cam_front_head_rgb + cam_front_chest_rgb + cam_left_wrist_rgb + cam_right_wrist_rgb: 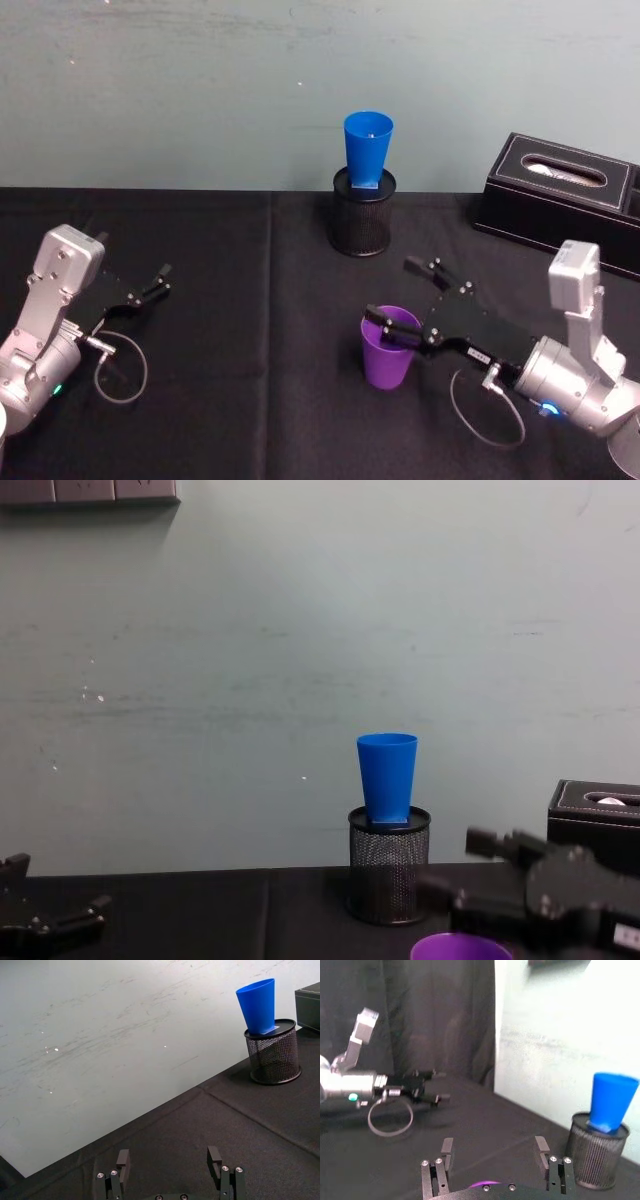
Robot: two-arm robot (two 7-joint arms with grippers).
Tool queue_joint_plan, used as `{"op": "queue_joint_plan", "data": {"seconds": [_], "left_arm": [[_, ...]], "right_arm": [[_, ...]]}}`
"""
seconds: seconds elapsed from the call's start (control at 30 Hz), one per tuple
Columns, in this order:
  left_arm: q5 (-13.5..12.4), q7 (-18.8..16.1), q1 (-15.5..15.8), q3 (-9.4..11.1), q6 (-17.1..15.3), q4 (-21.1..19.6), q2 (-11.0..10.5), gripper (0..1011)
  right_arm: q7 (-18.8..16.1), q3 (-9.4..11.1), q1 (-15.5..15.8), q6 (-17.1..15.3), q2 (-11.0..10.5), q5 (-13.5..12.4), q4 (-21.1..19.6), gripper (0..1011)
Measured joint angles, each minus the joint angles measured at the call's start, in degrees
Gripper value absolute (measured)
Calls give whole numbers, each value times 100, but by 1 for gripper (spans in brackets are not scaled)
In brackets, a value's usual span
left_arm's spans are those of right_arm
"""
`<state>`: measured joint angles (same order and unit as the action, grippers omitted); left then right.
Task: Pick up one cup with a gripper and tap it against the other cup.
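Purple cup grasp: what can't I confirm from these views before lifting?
- Purple cup: whether a finger of the right gripper touches its rim; head view, the finger overlaps the rim.
- Right wrist view: the cup is a sliver behind the gripper body.
- Chest view: the cup is cut off by the bottom edge.
- Blue cup: its base is visible on top of the mesh pen holder.

The wide purple plastic tumbler (389,350) stands upright, mouth up, on the black table near the front — well apart from the tall, narrow bright blue plastic tumbler (367,148), upright atop a mesh holder.
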<state>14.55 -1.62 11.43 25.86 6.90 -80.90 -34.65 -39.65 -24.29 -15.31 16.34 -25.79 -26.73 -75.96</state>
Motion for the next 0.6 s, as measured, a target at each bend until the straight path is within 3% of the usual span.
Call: {"op": "queue_joint_plan", "data": {"seconds": [0.13, 0.3, 0.6], "left_arm": [[0, 0, 0, 0, 0, 0, 0, 1011], [0, 0, 0, 0, 0, 0, 0, 1011], [0, 0, 0, 0, 0, 0, 0, 1011]], "right_arm": [[145, 131, 67, 33, 14, -67, -217, 1000], [465, 243, 142, -17, 27, 37, -410, 1000], [1403, 549, 446, -271, 151, 508, -760, 1000]]}}
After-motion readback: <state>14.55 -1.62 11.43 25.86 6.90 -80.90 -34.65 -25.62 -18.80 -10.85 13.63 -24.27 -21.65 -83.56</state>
